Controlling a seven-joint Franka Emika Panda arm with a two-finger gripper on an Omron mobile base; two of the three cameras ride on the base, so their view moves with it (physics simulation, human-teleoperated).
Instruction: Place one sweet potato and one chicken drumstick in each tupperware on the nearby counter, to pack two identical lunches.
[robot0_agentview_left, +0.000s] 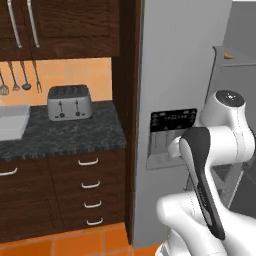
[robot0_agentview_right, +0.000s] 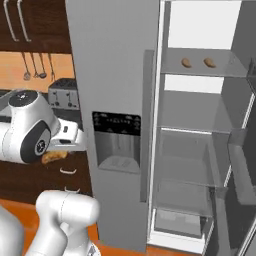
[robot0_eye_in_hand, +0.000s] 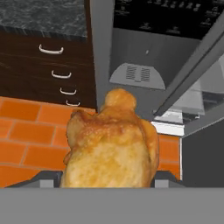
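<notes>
1. My gripper (robot0_eye_in_hand: 107, 181) is clamped on a drumstick (robot0_eye_in_hand: 111, 144), held above the orange floor (robot0_eye_in_hand: 30, 131) in front of the fridge (robot0_agentview_left: 175, 75).
2. A tupperware (robot0_agentview_left: 12, 122) sits on the counter (robot0_agentview_left: 75, 132), left of the toaster (robot0_agentview_left: 69, 102).
3. I see two sweet potatoes (robot0_agentview_right: 197, 63) on a shelf inside the open fridge.

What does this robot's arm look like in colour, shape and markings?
The arm is built of glossy white, rounded links with bulbous joints. A long black curved panel runs along one link, bearing faint lettering too small to read. Joint caps are dark grey discs. No cables show.
</notes>
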